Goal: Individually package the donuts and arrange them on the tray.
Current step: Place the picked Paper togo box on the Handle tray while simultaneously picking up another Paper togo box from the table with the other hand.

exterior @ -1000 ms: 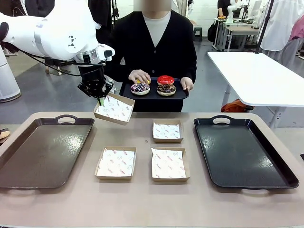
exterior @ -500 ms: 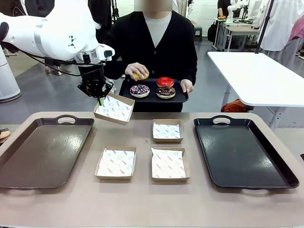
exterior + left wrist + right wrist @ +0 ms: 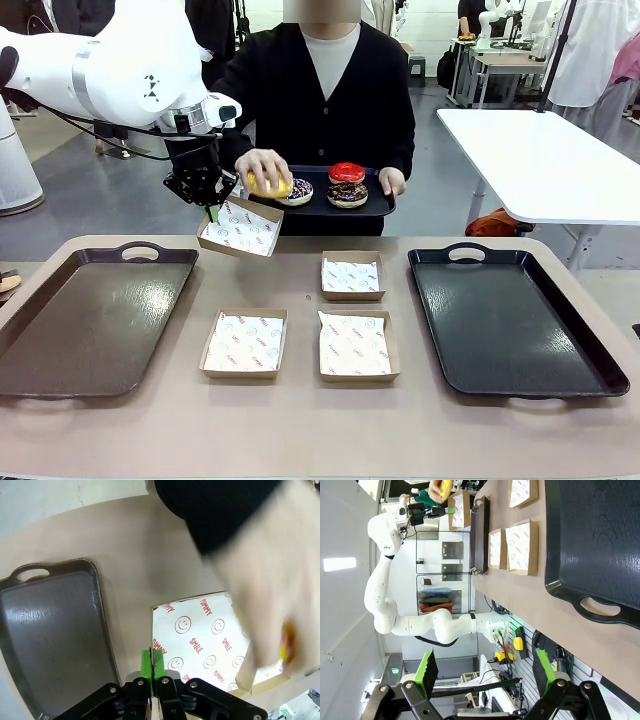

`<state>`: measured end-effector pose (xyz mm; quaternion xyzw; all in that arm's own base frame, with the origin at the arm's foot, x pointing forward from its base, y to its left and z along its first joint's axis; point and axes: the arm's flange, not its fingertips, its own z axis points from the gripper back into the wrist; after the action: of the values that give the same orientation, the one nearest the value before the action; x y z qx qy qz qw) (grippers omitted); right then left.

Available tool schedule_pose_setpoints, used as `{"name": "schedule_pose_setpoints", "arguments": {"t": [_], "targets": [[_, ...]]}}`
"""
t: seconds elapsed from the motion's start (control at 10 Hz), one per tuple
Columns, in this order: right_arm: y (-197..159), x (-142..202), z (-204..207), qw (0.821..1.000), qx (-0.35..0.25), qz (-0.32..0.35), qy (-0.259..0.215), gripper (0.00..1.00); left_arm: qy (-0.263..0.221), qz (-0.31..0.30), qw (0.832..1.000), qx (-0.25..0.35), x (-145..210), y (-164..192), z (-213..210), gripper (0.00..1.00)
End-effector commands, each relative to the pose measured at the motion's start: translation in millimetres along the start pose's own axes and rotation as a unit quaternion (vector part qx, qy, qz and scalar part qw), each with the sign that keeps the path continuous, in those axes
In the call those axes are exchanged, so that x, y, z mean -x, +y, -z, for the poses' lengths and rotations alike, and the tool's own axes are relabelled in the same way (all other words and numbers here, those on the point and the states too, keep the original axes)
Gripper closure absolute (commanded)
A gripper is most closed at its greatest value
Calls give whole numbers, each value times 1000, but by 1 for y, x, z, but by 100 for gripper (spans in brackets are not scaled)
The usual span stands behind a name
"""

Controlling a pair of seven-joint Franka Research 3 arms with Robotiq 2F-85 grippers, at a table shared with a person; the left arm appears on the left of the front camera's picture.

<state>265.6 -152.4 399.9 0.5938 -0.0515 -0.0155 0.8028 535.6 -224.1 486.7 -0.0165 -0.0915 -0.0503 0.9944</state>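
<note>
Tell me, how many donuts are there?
4. The yellow donut is in the person's hand, by the box in the left claw; the sprinkled dark donut, red donut and chocolate donut sit on the small tray the person holds. None seem hidden.

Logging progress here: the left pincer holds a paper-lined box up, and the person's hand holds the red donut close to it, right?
Not the red one: the front view shows the person's hand holding the yellow donut. The left pincer does hold the paper-lined box up.
</note>
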Motion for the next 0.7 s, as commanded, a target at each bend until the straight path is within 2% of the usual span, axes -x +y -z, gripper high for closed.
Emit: {"name": "schedule_pose_setpoints", "arguments": {"t": [0.0,0.6], "targets": [[0,-1,0,1000,0,-1,-2,0,-1,2,1000,0,-1,3,-1,100],[0,-1,0,1000,0,-1,-2,0,-1,2,1000,0,-1,3,-1,100]]}}
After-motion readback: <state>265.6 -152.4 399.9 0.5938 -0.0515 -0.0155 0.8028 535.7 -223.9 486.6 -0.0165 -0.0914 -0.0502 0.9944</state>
